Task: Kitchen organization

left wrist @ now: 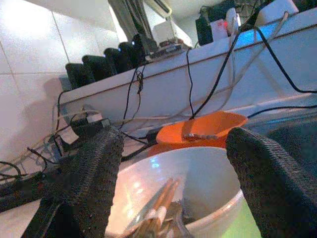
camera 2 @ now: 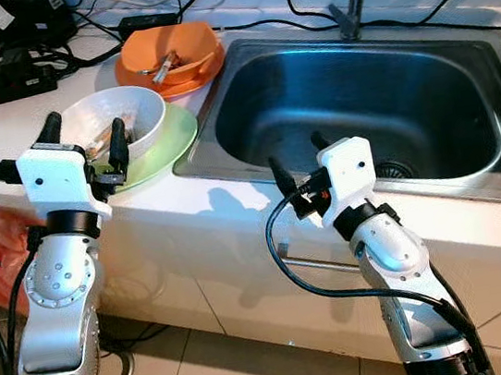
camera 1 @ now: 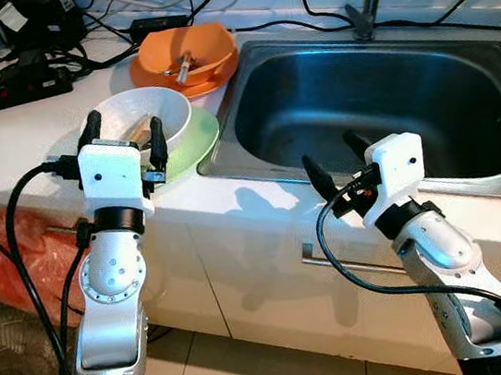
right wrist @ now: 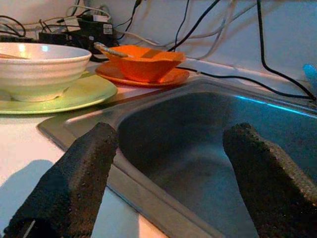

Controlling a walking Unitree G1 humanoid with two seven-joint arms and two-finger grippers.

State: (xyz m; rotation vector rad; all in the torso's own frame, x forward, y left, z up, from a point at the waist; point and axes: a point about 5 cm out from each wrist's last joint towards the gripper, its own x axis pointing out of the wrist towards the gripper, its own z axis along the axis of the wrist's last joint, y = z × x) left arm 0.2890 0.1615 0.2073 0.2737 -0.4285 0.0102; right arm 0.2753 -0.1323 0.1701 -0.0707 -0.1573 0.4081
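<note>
Cables point(camera 1: 20, 75) behind bowls point(camera 1: 187, 55) — sink point(camera 1: 379, 109) alongside

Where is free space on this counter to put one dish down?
The sink basin is bare. A bare white strip runs along the counter's front edge, left of the green plate. Behind the white bowl and orange bowl, the power strip and cables crowd it.

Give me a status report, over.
Left gripper open at white bowl. Right gripper open over sink edge. Bowl holds utensils, sits on green plate. Nothing blocking.
</note>
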